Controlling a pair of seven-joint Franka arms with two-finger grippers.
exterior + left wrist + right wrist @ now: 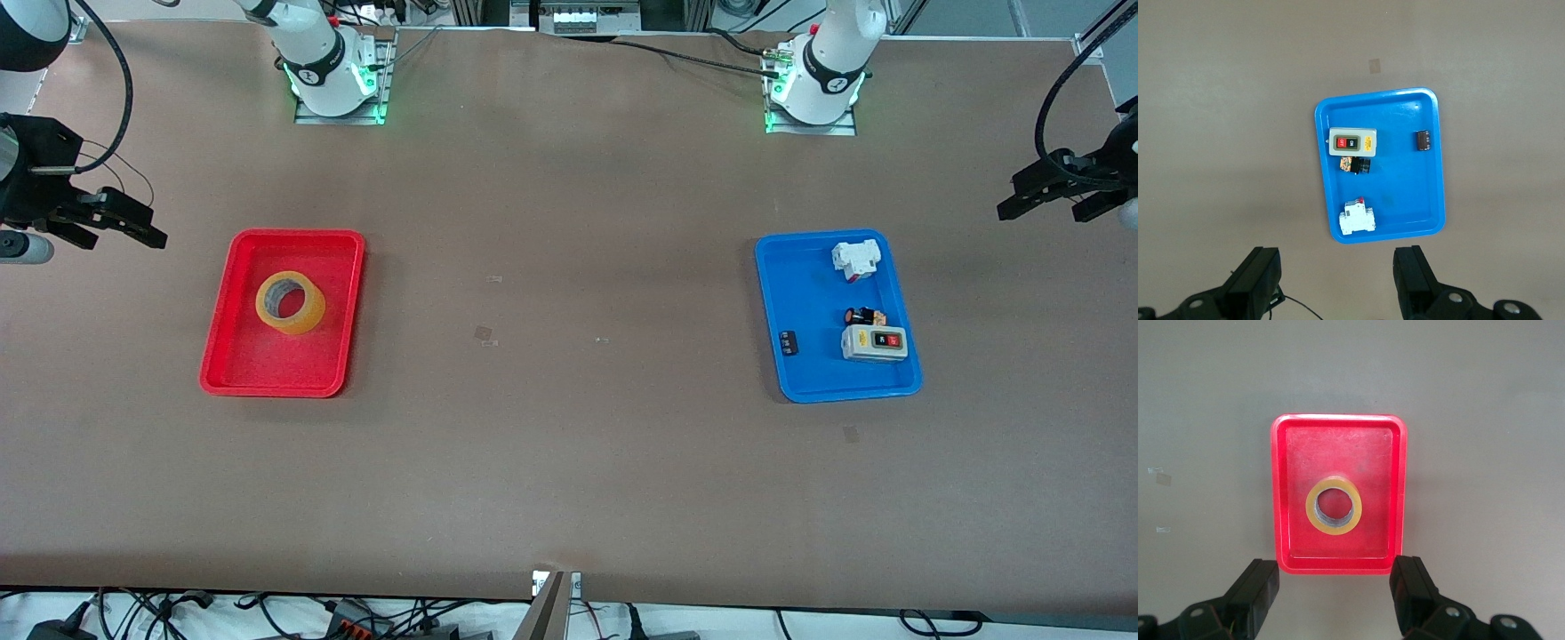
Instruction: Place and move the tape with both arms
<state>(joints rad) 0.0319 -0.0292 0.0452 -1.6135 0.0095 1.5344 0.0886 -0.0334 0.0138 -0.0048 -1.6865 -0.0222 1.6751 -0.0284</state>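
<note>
The task looks to be at its very start: the ring-shaped roll of translucent amber tape (291,302) lies flat and untouched in the shallow red plastic tray (233,347) at the right arm's end of the brown counter (569,462), its wide hollow centre facing up. The right gripper (114,222) hangs high over the counter just beside that tray with its jaws spread apart and empty, so the next move, I judge, is to bring it over the roll and descend to grasp its wall. The left gripper (1058,197) waits near the blue plastic tray (805,387) with jaws also released.
</note>
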